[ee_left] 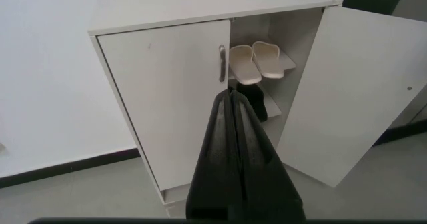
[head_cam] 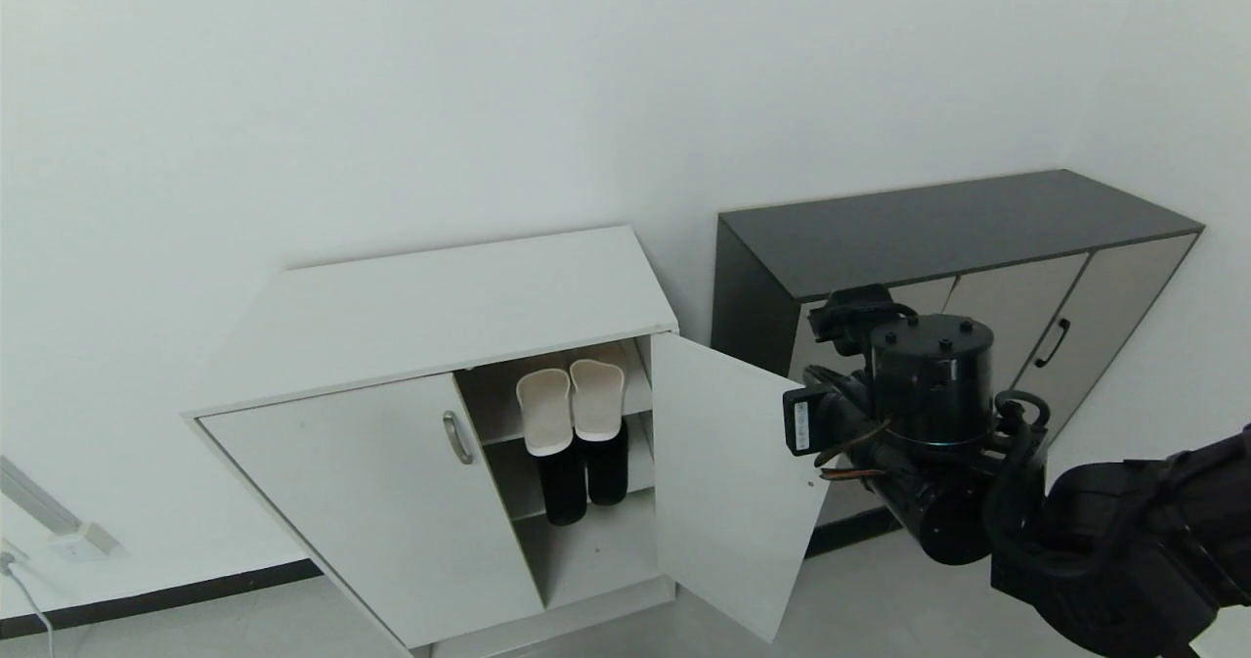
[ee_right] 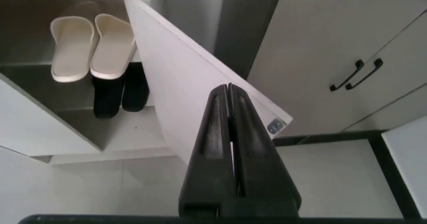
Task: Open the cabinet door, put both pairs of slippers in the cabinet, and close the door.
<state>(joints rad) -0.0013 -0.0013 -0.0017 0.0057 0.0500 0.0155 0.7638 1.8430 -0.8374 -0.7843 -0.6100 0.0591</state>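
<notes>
The white cabinet (head_cam: 440, 296) stands against the wall, its left door (head_cam: 381, 502) shut and its right door (head_cam: 733, 482) swung open. Inside, a pair of white slippers (head_cam: 572, 404) lies on the upper shelf and a pair of black slippers (head_cam: 584, 472) on the shelf below. My right arm (head_cam: 928, 394) hangs beside the outer face of the open door. My right gripper (ee_right: 229, 91) is shut and empty, pointing at the door's free edge (ee_right: 193, 97). My left gripper (ee_left: 229, 94) is shut and empty, held in front of the cabinet near the shut door's handle (ee_left: 222, 63).
A dark cabinet (head_cam: 938, 228) with grey doors stands right of the white one, close behind the open door. A power strip and cable (head_cam: 78, 541) lie by the wall at the far left. Bare grey floor (head_cam: 880, 599) stretches in front of both cabinets.
</notes>
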